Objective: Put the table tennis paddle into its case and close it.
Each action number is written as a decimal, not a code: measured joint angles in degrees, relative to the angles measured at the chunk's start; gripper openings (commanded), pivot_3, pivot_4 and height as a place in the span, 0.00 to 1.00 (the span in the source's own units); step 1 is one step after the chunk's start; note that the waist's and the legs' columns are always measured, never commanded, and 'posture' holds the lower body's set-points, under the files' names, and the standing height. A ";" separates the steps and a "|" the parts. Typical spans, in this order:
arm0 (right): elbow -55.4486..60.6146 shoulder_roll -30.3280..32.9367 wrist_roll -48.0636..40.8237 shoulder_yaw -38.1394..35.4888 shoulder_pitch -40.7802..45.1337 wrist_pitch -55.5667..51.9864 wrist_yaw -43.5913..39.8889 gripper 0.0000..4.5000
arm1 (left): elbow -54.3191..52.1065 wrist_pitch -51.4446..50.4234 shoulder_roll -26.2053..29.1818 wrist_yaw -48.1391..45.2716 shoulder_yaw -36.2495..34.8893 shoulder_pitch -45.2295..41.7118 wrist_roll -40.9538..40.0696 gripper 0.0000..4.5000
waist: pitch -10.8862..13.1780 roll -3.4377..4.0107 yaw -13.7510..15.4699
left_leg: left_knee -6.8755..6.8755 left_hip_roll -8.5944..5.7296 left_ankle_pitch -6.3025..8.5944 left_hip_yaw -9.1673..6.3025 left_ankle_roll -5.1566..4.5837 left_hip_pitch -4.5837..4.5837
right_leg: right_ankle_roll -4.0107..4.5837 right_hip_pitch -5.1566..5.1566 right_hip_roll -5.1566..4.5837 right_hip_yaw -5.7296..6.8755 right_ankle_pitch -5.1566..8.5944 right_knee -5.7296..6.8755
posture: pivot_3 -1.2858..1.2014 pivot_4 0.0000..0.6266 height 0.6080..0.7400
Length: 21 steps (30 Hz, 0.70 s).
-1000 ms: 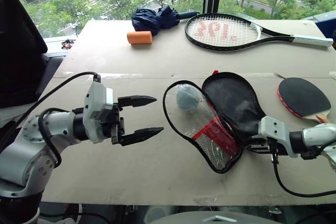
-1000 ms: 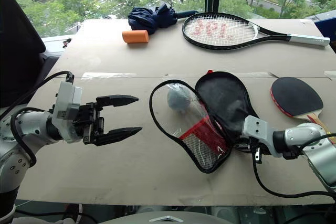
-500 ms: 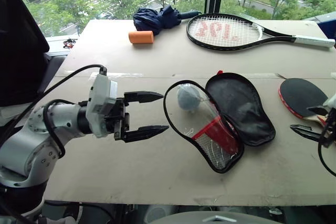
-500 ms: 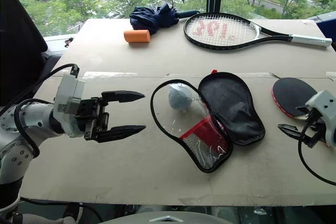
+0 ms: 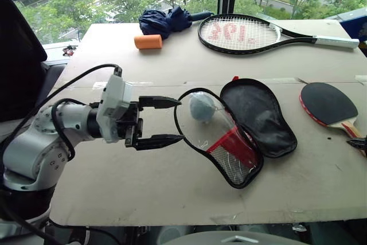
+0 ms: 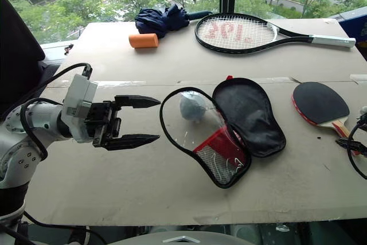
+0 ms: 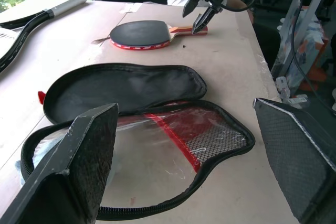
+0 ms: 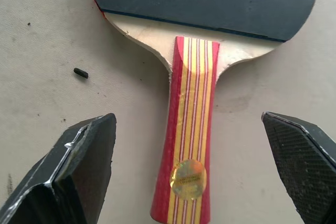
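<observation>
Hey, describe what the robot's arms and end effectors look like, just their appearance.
The left arm has rounded silver-grey housings with a black cable looping over it to a white boxy wrist block. Its left end effector has two slim, pointed black fingers. The right end effector matches: white wrist block, black tapered fingers, black cable.
</observation>
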<state>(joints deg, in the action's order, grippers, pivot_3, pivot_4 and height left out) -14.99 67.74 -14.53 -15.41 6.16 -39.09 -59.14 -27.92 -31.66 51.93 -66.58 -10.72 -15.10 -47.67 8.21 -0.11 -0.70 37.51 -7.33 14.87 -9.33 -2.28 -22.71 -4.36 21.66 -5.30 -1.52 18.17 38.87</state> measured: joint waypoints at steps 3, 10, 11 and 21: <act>-4.41 0.00 0.78 3.44 3.67 -0.27 -1.27 0.88 | 0.00 -0.07 -0.04 0.12 0.05 -0.54 0.07 0.93 | 0.00 0.00 -0.02 | 0.00 0.00 0.00 -0.01 0.00 0.00 | 0.00 0.02 0.00 0.00 0.00 -0.01 | 0.52 0.24 0.89; -9.93 0.97 4.09 9.37 7.80 4.51 -5.56 0.20 | 0.04 -0.18 -0.05 0.67 0.03 -0.81 0.16 0.93 | 0.02 0.04 0.00 | 0.00 0.00 0.00 -0.01 0.00 -0.02 | 0.00 0.06 0.01 -0.01 0.00 0.00 | 0.52 0.24 0.89; -10.29 1.60 4.57 10.27 7.87 5.61 -6.78 0.17 | 0.04 -0.23 -0.05 0.74 0.01 -0.81 0.16 0.93 | 0.02 0.05 0.01 | 0.00 0.00 0.00 -0.01 0.00 -0.02 | 0.00 0.06 0.01 -0.01 0.00 0.00 | 0.52 0.24 0.89; -7.01 -0.01 3.29 9.05 8.94 3.14 -6.27 0.17 | 0.21 -0.24 -0.11 1.44 0.00 -1.62 0.21 0.93 | 0.05 0.12 -0.30 | 0.01 0.03 0.00 0.05 0.01 -0.02 | 0.00 0.09 0.04 -0.10 0.00 0.07 | 0.52 0.24 0.89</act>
<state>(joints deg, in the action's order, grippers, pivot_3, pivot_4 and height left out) -22.01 67.73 -11.24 -6.36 15.10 -35.95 -65.40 -27.71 -31.90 51.82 -65.15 -10.72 -16.72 -47.46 8.26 0.01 -1.00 37.51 -7.30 14.87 -9.28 -2.27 -22.73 -4.36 21.75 -5.26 -1.62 18.17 38.94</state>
